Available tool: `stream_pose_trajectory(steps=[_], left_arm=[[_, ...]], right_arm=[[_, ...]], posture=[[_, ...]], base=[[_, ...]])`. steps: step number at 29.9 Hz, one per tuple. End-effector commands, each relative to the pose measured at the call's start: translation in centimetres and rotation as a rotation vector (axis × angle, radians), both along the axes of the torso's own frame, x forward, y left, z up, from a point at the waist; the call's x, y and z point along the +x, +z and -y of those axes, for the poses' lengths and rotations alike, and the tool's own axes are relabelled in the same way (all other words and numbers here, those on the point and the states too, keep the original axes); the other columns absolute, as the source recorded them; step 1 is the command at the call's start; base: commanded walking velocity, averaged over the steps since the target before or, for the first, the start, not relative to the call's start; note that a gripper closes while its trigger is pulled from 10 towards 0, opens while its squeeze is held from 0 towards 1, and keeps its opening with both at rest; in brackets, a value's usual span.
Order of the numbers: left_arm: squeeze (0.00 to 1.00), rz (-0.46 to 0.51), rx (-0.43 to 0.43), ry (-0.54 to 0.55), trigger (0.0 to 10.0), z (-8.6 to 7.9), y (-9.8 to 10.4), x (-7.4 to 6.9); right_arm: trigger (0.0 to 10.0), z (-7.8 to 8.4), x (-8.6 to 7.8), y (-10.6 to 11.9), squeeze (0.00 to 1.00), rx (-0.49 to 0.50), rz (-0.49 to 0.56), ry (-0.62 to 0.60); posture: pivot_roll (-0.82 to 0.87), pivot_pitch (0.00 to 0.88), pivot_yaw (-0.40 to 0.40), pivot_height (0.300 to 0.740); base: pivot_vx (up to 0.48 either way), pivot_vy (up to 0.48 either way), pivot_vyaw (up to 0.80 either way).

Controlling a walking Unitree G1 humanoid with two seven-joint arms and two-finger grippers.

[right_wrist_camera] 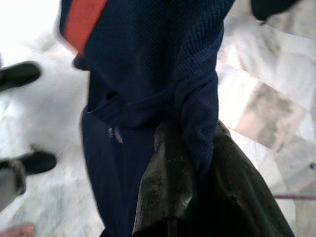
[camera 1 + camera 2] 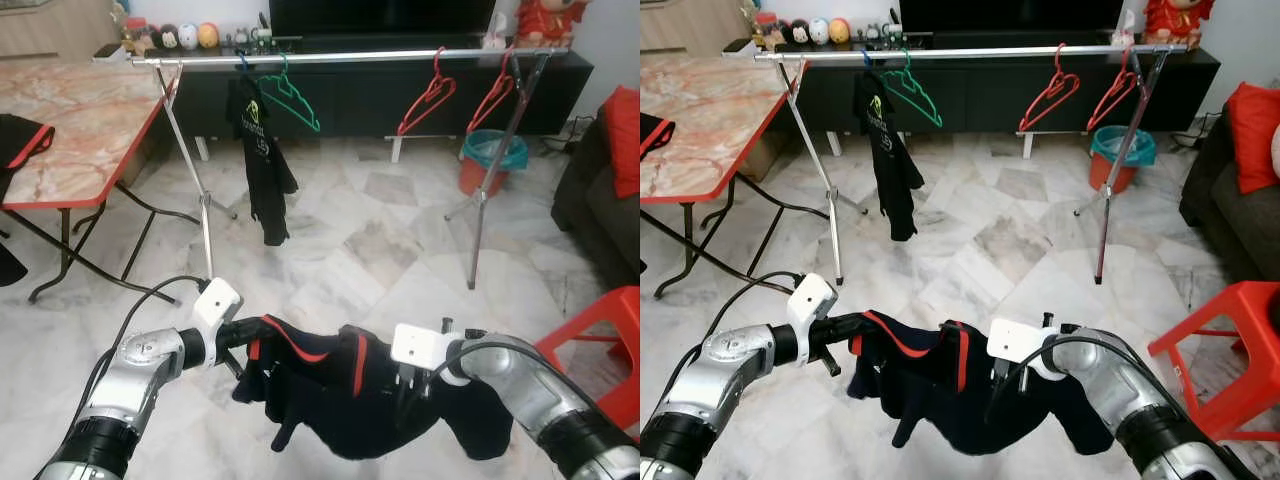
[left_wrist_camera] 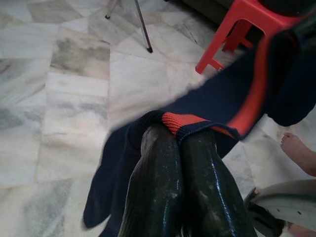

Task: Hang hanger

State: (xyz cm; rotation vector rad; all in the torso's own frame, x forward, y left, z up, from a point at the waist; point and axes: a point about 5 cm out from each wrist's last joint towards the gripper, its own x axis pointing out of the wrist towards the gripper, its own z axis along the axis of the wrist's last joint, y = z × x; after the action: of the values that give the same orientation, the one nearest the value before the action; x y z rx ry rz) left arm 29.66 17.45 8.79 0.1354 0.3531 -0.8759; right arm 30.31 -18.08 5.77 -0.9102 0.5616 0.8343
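Note:
Both grippers hold a navy garment (image 2: 340,395) with red trim, stretched between them low in front of me. My left gripper (image 3: 177,132) is shut on its red-edged collar, and the left fingers (image 2: 250,333) reach in from the left side. On the other side my right gripper (image 1: 190,136) is shut on a fold of navy cloth, its fingers buried in the fabric. I cannot make out a hanger inside the garment. Ahead stands a silver clothes rail (image 2: 350,58) carrying a black shirt (image 2: 262,160), a green hanger (image 2: 292,97) and two red hangers (image 2: 428,98) (image 2: 493,98).
A marble-topped folding table (image 2: 80,120) stands at the left. A red plastic stool (image 2: 600,345) is close on the right, with a dark sofa (image 2: 600,200) behind it. A teal and red bin (image 2: 490,160) sits by the rail's right legs. A person's bare foot (image 3: 298,150) is nearby.

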Motion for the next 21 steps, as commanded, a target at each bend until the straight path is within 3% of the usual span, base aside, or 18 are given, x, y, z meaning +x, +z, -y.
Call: stream_pose_trajectory(steps=[1, 3, 9, 13, 21], left_arm=[[0.0, 0.014, -0.015, 0.002, 10.0, -0.4, 0.7, -0.1], [0.0, 0.013, -0.019, 0.003, 10.0, -0.2, 0.7, 0.0], [0.0, 0.011, -0.034, -0.007, 10.0, 0.7, 0.8, 0.1], [0.0, -0.007, -0.056, -0.044, 10.0, 1.5, 0.9, -0.2], [0.0, -0.079, -0.012, -0.18, 10.0, 1.9, 0.1, -2.0]], right_arm=[[10.0, -0.2, 1.0, 1.0, 0.0, 0.079, 0.04, -0.081], [10.0, -0.6, 0.9, 0.9, 0.0, 0.103, 0.02, -0.08], [10.0, -3.7, -0.4, 1.1, 0.0, 0.375, -0.127, 0.004], [10.0, -3.7, 0.6, 0.9, 0.0, 0.356, -0.065, -0.07], [10.0, -3.9, 2.1, 1.7, 0.0, 0.467, 0.03, -0.207]], posture=[[-0.07, 0.034, 0.039, 0.74], [-0.07, 0.03, 0.037, 0.74], [-0.07, 0.027, 0.038, 0.74], [-0.07, 0.027, 0.038, 0.74], [-0.06, 0.028, 0.039, 0.74]], base=[[0.0, 0.0, 0.0], [0.0, 0.0, 0.0], [0.0, 0.0, 0.0], [0.0, 0.0, 0.0], [0.0, 0.0, 0.0]])
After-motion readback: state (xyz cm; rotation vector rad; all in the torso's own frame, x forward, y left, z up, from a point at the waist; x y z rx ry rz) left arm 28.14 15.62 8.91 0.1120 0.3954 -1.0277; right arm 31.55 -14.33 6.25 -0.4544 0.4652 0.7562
